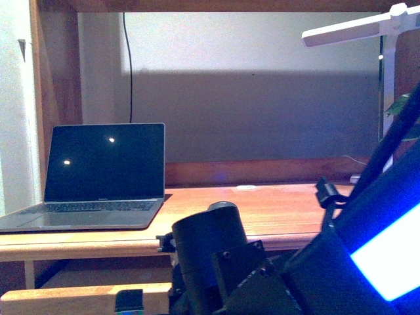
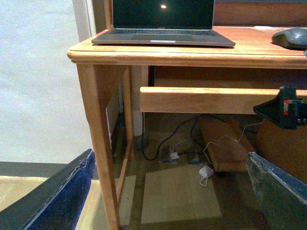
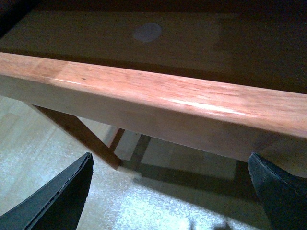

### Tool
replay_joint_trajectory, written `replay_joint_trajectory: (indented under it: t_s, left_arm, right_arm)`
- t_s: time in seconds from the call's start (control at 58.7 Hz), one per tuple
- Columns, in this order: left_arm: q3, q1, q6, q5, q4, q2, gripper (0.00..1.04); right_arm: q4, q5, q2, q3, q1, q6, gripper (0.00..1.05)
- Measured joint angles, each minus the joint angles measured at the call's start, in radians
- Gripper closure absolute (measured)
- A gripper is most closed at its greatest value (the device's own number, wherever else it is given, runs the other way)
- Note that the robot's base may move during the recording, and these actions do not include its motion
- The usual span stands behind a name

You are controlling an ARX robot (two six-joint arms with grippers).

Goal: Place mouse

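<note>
The mouse [image 2: 292,37] is a dark grey domed oval lying on the wooden desk [image 2: 192,55], to the right of the laptop [image 2: 163,24]. In the front view only its top [image 1: 223,205] shows behind a dark arm part [image 1: 209,252]. My left gripper [image 2: 177,196] is open and empty, low in front of the desk, below its top and aimed under it. My right gripper [image 3: 172,196] is open and empty, just below and in front of the desk's front edge [image 3: 158,105]. Neither gripper touches the mouse.
The open laptop [image 1: 105,174] with a dark screen stands at the desk's left. A small flat white disc [image 1: 246,188] lies near the back rail; it also shows in the left wrist view. A white lamp [image 1: 357,29] hangs at the right. Cables and adapters [image 2: 204,170] lie on the floor below.
</note>
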Motion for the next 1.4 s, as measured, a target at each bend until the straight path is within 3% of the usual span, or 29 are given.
replay_joint_trajectory:
  t_s: [0.579, 0.937, 1.209, 1.397]
  left_arm:
    - [0.000, 0.000, 0.000, 0.000, 0.000, 0.000, 0.08]
    - [0.000, 0.000, 0.000, 0.000, 0.000, 0.000, 0.08]
    - [0.000, 0.000, 0.000, 0.000, 0.000, 0.000, 0.08]
    - [0.000, 0.000, 0.000, 0.000, 0.000, 0.000, 0.08]
  right_arm:
    - [-0.062, 0.050, 0.150, 0.270, 0.045, 0.056, 0.07]
    - [-0.063, 0.045, 0.157, 0.297, 0.050, 0.089, 0.07]
    - [0.030, -0.006, 0.080, 0.140, 0.024, 0.065, 0.07]
    - [0.115, -0.066, -0.083, -0.044, -0.059, 0.044, 0.07]
